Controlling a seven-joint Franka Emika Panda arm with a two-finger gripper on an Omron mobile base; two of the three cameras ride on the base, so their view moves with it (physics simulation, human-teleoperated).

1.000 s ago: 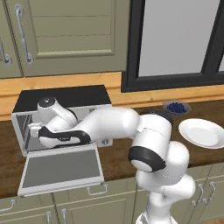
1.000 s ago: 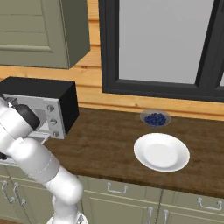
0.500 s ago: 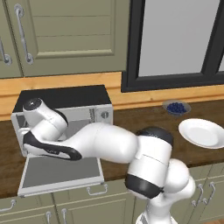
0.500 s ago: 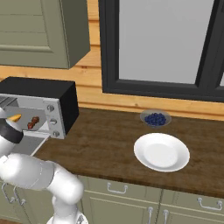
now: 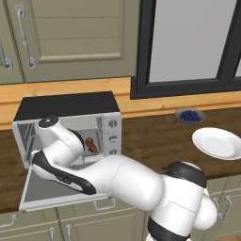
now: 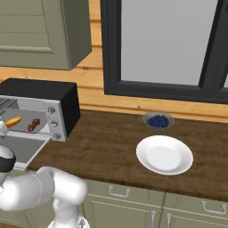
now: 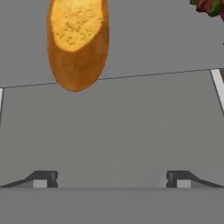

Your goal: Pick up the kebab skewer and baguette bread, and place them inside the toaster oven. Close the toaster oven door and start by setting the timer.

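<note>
With its jaws spread wide and empty, the gripper (image 7: 111, 178) should back straight out over the toaster oven door (image 5: 47, 190), leaving the baguette bread (image 7: 78, 41) just ahead and the kebab skewer (image 7: 210, 6) beyond inside undisturbed.

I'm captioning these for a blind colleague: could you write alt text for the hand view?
The open gripper holds nothing, its two dark fingertips wide apart over a flat grey surface. Ahead lies the baguette, golden on top, with the skewer at the top right corner.
</note>
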